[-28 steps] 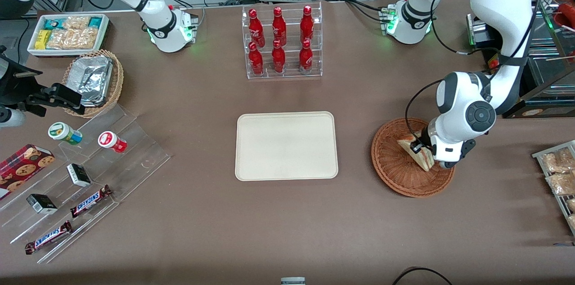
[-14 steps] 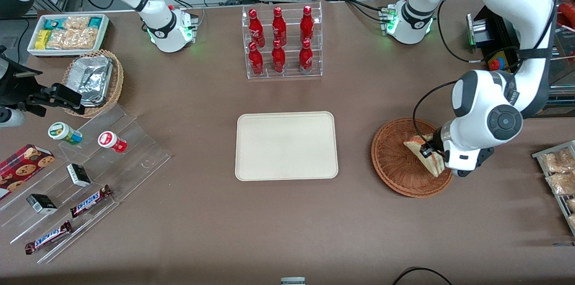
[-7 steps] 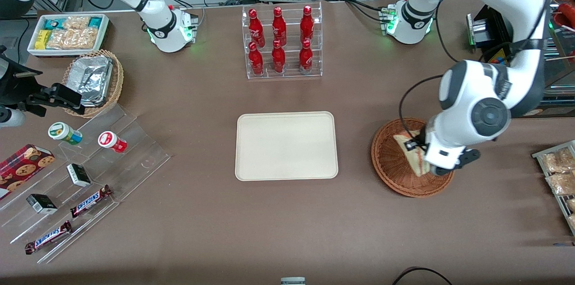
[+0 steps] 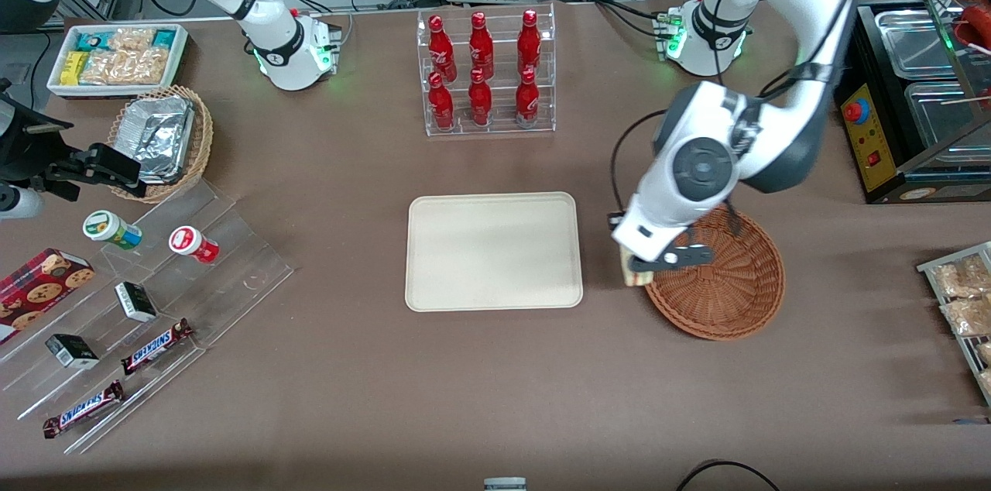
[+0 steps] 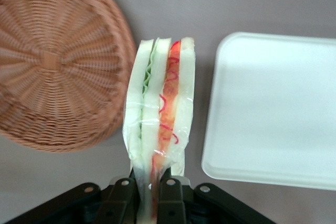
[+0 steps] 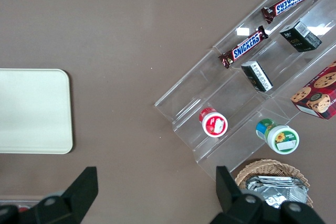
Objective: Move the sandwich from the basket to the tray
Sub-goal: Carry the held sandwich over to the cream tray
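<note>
The gripper [image 5: 148,192] clamps the wrapped sandwich [image 5: 160,108] on edge, its long axis pointing away from the fingers, above the gap between basket [image 5: 52,66] and tray [image 5: 273,108].

The front camera looks steeply down from high up, taking in the whole table [image 4: 495,398]. The left wrist camera sits close above the gripper [image 5: 149,184], which hangs between basket [image 5: 52,66] and tray [image 5: 273,108] clamping the sandwich [image 5: 160,103]. The front view shares all of these. The right wrist camera also faces down and shares one end of the tray.
</note>
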Motion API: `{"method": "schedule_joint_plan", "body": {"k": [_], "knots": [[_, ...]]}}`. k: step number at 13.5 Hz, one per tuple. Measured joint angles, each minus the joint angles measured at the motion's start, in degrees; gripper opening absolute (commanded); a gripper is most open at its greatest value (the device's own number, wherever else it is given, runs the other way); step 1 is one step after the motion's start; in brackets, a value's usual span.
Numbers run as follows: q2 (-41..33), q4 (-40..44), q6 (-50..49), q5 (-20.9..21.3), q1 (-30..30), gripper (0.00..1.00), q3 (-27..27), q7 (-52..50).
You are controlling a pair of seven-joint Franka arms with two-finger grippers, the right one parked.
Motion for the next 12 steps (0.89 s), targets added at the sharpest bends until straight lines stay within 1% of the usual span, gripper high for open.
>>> {"method": "schedule_joint_plan", "body": {"k": [5,12], "knots": [[6.4,5.1,0.8,0.0,-5.6,0.0,0.0,0.4],[16.3,13.0,2.0,0.0,-10.3,0.0,0.0,0.5]]}}
